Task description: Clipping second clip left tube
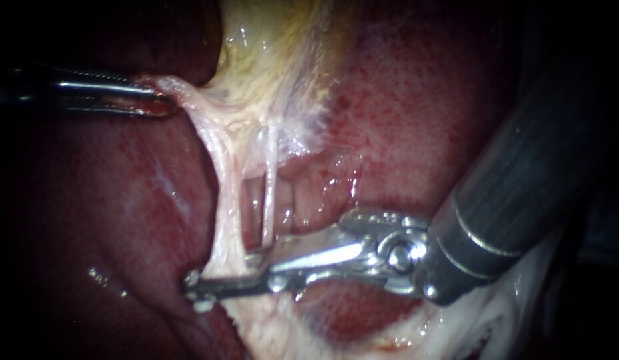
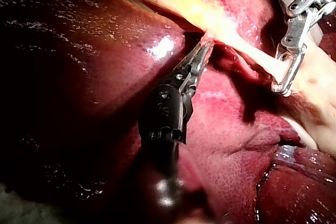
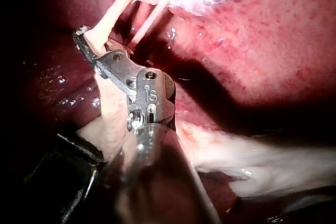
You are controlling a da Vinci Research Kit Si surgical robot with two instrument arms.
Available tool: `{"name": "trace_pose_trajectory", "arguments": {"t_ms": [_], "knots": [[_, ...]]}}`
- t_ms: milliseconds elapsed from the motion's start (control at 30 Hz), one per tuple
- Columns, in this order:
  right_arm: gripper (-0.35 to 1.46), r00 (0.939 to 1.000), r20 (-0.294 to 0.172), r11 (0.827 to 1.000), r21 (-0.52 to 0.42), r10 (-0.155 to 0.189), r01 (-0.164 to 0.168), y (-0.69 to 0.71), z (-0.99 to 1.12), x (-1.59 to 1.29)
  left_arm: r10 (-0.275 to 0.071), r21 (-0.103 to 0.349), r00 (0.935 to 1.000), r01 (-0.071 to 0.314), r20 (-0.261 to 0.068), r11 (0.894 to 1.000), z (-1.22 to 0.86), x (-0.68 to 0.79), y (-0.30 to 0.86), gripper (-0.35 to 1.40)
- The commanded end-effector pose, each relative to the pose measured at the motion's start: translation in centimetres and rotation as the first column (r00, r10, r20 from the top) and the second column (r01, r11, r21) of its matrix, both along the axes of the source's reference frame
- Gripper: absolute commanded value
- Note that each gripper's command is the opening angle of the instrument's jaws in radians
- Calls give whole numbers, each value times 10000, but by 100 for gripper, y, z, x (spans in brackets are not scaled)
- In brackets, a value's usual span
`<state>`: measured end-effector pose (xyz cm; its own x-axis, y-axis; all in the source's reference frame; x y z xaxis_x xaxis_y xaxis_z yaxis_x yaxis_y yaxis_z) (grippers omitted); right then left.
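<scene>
Endoscope: gripping pale tissue (image 1: 196, 110) with left instrument (image 1: 164, 103), stretching left tube (image 1: 226, 207) taut above the liver (image 1: 416, 100) for access; straddling its lower end with right instrument (image 1: 222, 277) | Left wrist: clenched on that tissue, holding tension | Right wrist: seemingly squeezing the tube from both sides, dim there.

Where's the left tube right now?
In the endoscope view, the left tube hangs left of centre, just left of a thinner tube, its lower end meeting the right tool.
</scene>
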<state>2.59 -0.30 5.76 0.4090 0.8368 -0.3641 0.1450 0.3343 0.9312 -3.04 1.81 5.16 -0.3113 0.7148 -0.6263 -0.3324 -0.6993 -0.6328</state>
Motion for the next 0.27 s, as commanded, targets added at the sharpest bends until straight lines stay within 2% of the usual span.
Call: {"name": "trace_pose_trajectory", "arguments": {"t_ms": [33, 267], "knots": [[-35, 10000, 6, 10000, -3, 5, -5, 0, 1, -1, 2, 2, 10000, -2, 1, 10000, 0, 0, 0, -35], [-35, 10000, 5, 10000, -1, 5, -5, 0, 1, -1, 0, 2, 10000, 0, -1, 10000, 2, 0, 1, -35]]}}
